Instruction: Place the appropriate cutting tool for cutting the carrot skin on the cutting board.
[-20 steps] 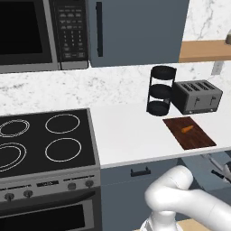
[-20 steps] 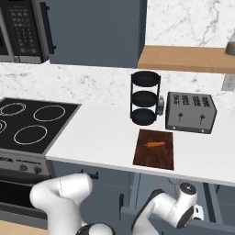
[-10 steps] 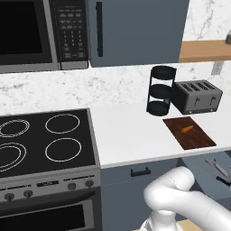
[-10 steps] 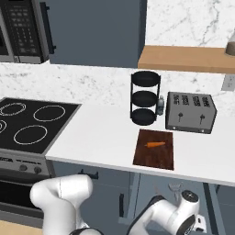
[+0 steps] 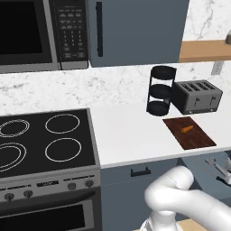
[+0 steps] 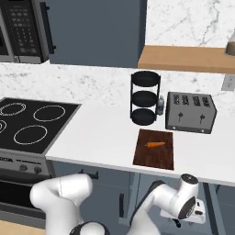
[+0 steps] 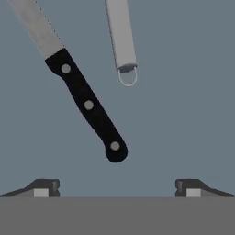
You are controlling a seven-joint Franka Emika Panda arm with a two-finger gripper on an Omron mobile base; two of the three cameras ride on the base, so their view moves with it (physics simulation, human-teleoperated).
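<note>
The cutting board (image 6: 154, 148) lies on the white counter (image 6: 101, 137) in front of the toaster (image 6: 190, 112), with the small carrot (image 6: 154, 144) on it. Below the counter edge, the gripper (image 7: 117, 187) looks down into a drawer (image 5: 216, 169), jaws wide apart and empty. There lie a knife (image 7: 87, 104) with a black riveted handle and, just beside it, a grey peeler handle (image 7: 121, 34) with a wire loop. The peeler looks light, stiff and smooth, perhaps slippery; taking it across the middle of the straight handle seems best.
</note>
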